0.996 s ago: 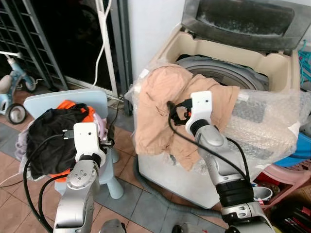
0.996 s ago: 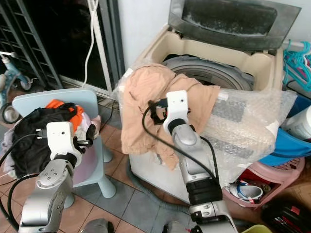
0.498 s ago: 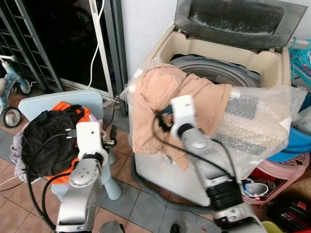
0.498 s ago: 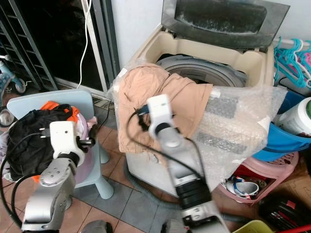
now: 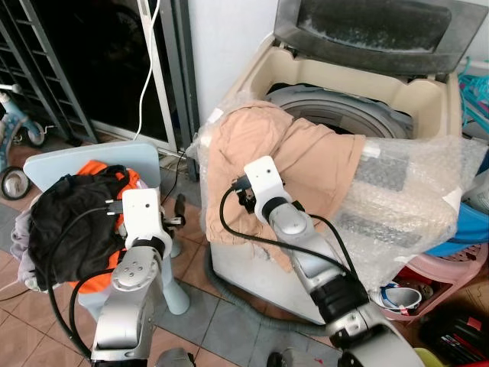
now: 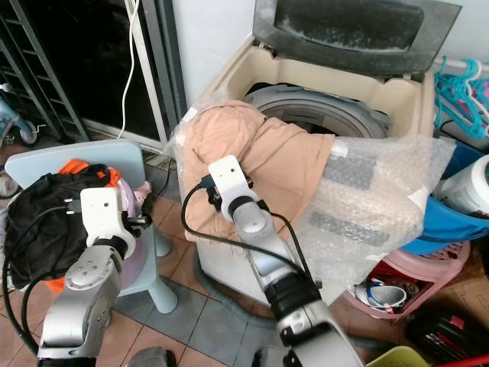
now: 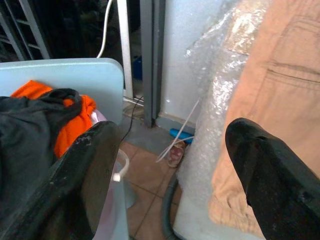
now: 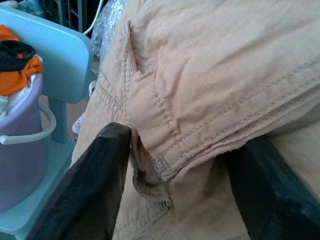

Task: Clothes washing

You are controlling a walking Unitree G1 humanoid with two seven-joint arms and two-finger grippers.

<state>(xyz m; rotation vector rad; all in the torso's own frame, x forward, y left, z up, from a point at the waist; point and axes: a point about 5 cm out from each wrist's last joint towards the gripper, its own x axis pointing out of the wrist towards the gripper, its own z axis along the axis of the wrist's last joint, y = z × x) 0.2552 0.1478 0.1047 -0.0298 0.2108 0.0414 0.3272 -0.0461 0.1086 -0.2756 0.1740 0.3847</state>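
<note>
Right wrist view: tan trousers [image 8: 210,70], a seamed fold lying between the spread fingers [image 8: 95,185] of the right gripper [image 8: 180,165], not yet clamped. Draped over the front rim of the washer [image 5: 428,99], on bubble wrap [image 5: 412,199], one leg hanging down the front. Lid [image 5: 374,30] up, drum open. Left gripper [image 7: 170,175] open too, held in the air between the washer and a blue chair [image 5: 84,157]. On the chair, a bucket [image 8: 20,145] heaped with black cloth [image 5: 72,218] and orange cloth [image 5: 103,164].
</note>
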